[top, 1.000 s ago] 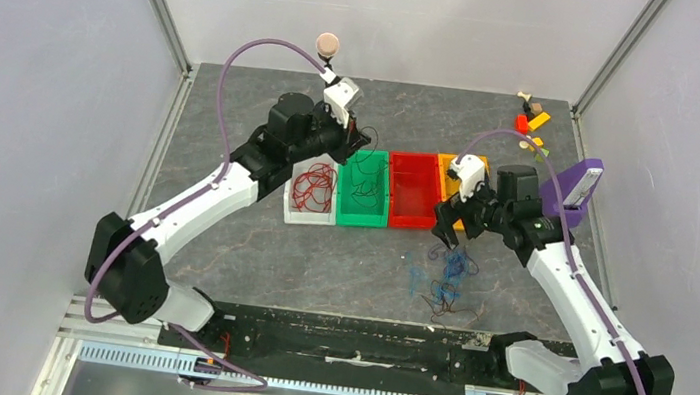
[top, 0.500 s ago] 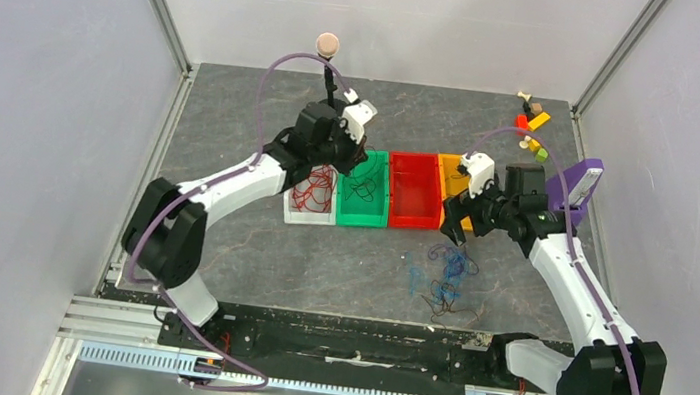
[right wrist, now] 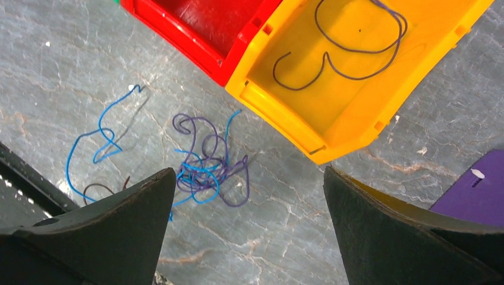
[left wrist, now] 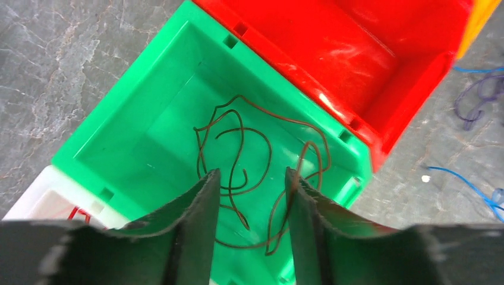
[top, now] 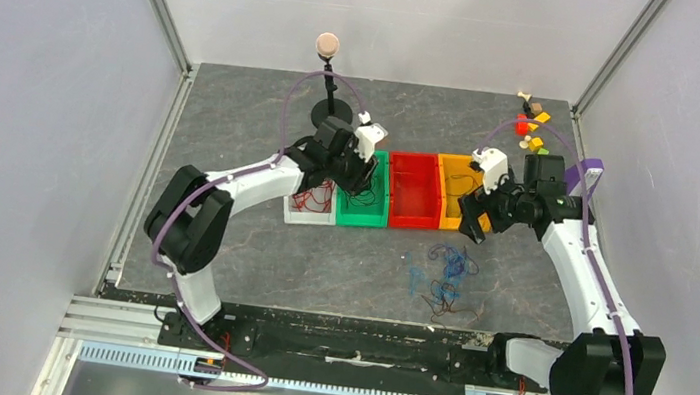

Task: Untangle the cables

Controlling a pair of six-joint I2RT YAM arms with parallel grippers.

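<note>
Sorted so far: red cables [top: 315, 196] lay in the white bin [top: 308, 218], dark cables [left wrist: 257, 142] in the green bin [left wrist: 119, 127], and one purple cable [right wrist: 356, 56] in the orange bin [right wrist: 285, 122]. The bins stood in a row across the middle of the bench [top: 237, 103].
Red bin: the red bin [left wrist: 386, 142] looked empty.
Left to do: a tangle [top: 447, 275] of blue, purple and dark strands lay toward the near edge, right of centre, with a loose blue strand [right wrist: 98, 145] just beside it.
Left gripper: the left gripper [left wrist: 251, 173] hung over the green bin, jaws narrowly parted, a dark cable still draped over one finger.
Right gripper: the right gripper [right wrist: 248, 172] hovered above the tangle and the orange bin's near corner, jaws spread wide, empty.
Progress: well under way but unfinished. The last clump needed separating by colour.
</note>
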